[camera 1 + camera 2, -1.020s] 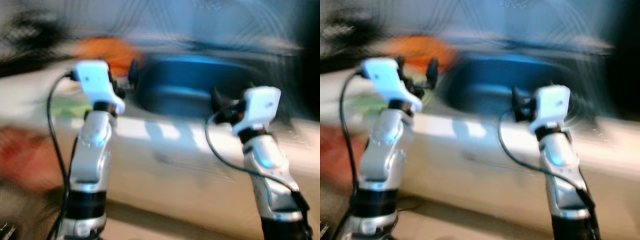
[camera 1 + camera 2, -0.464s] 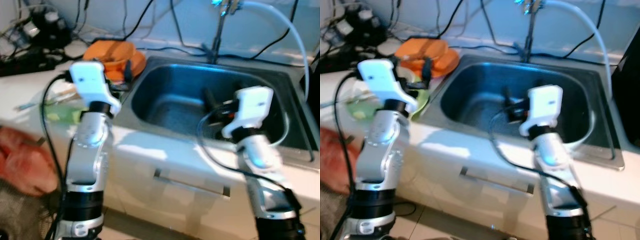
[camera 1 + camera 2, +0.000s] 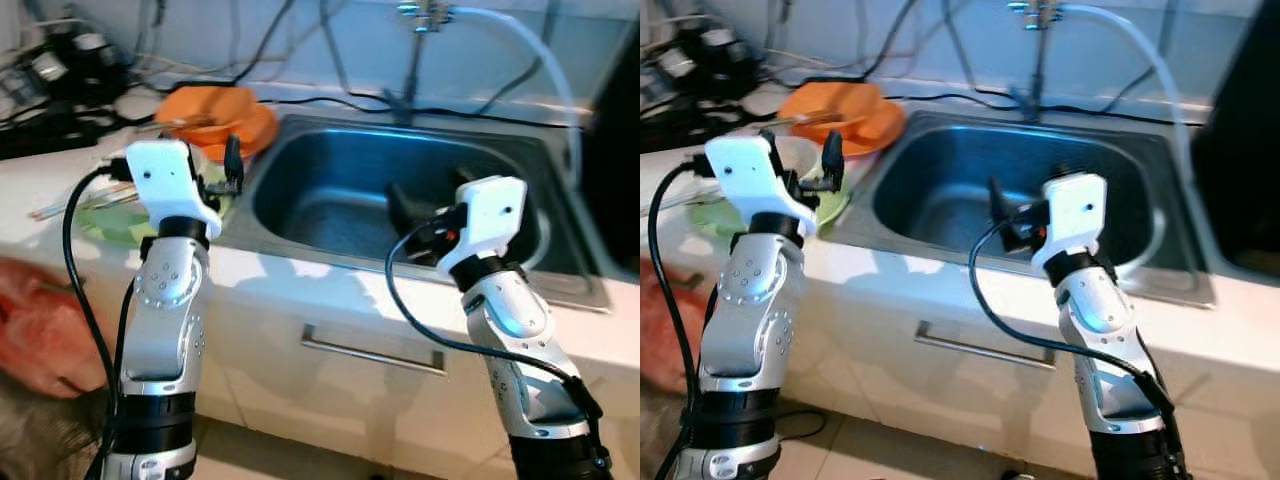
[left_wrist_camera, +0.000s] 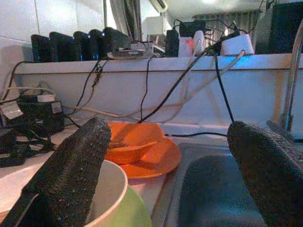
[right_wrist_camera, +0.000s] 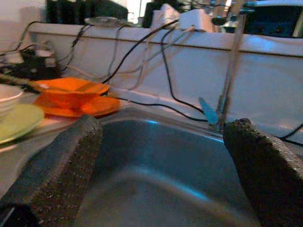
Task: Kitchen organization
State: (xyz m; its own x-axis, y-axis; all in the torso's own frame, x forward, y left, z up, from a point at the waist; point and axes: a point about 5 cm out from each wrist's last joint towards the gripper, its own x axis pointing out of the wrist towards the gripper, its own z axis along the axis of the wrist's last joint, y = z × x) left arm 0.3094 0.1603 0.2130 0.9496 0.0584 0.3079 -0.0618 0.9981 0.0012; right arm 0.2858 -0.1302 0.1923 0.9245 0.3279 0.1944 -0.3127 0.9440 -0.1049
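The left gripper (image 4: 165,170) hangs with its fingers wide apart and nothing between them, over the counter's (image 3: 60,190) strip just left of the sink (image 3: 330,200). Under it sit a white bowl (image 4: 106,189) and a green plate (image 3: 830,205), close to the counter's front edge. Farther back, beside the sink's left rear corner, an orange bowl (image 3: 205,105) rests on an orange plate (image 3: 255,125) (something thin lies across the bowl). The right gripper (image 5: 161,165), also spread wide and empty, is poised over the sink's front rim, pointing toward the tap (image 3: 1038,40) at the back. The steel basin below it offers open room. Cables (image 3: 60,75) crowd the counter's back left corner.
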